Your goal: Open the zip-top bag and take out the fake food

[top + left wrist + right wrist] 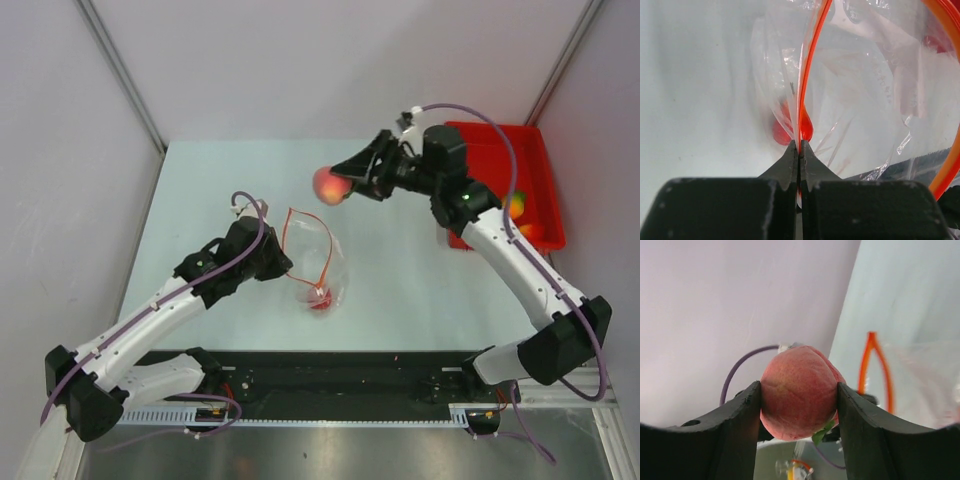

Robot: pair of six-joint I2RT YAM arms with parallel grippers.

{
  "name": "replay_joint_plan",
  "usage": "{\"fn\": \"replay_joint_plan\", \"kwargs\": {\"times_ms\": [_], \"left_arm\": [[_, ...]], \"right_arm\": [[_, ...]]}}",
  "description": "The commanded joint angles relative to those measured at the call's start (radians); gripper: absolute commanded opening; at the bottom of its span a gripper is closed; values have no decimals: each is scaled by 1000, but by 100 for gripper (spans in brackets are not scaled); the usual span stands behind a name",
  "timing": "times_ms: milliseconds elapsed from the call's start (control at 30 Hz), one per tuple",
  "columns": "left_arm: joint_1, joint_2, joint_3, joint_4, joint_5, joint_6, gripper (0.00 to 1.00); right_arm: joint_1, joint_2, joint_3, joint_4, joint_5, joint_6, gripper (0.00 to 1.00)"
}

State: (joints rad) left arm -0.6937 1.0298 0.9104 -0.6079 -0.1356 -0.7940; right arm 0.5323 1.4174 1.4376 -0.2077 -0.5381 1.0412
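Top external view is showing the small clear crinkly zip-top bag (318,255) held up open over the pale table (420,290), its red-orange zip strip (300,235) gaping in a loop. The left gripper (283,264) is pinching that strip, jaws pressed together on the thin plastic edge, holding the mouth wide. The right gripper (345,185) is carrying a round pink-orange toy peach (329,186), clamped between its fingers, above the table between the bag and the rigid red plastic tray (500,140). So the opening is done and the emptying is looking partway through. A yellow-green piece (517,204) and an orange piece (530,232) are sitting in the tray, while at least one small red piece (320,300) is lying at the bag's bottom.
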Motion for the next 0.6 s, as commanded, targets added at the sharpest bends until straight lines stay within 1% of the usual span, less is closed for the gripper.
{"fn": "replay_joint_plan", "kwargs": {"times_ms": [0,33,67,133,167,200,233,300,367,400,567], "left_arm": [[-1,6,67,-29,-50,29,0],[-1,7,85,-33,-52,47,0],[0,21,103,-47,-50,67,0],[0,30,123,-56,-38,85,0],[0,33,127,-53,-30,90,0],[0,41,130,-52,-15,94,0],[0,42,130,-52,-6,98,0],[-1,49,128,-44,13,98,0],[0,52,122,-29,45,99,0],[0,52,116,-24,54,99,0],[0,58,116,-23,85,116,0]], "right_arm": [[-223,-29,15,-172,43,-180,7],[-273,-23,15,-209,87,-226,7],[-398,-8,7,-266,201,-347,7],[-471,37,-5,-269,280,-403,8],[-558,60,-9,-260,308,-420,7],[-587,84,-9,-253,325,-455,7],[-627,142,-8,-251,339,-457,7],[-725,196,-8,-243,346,-451,8],[-770,263,-5,-233,410,-466,10],[-820,284,0,-239,423,-477,10],[-885,371,0,-280,530,-562,14]]}}
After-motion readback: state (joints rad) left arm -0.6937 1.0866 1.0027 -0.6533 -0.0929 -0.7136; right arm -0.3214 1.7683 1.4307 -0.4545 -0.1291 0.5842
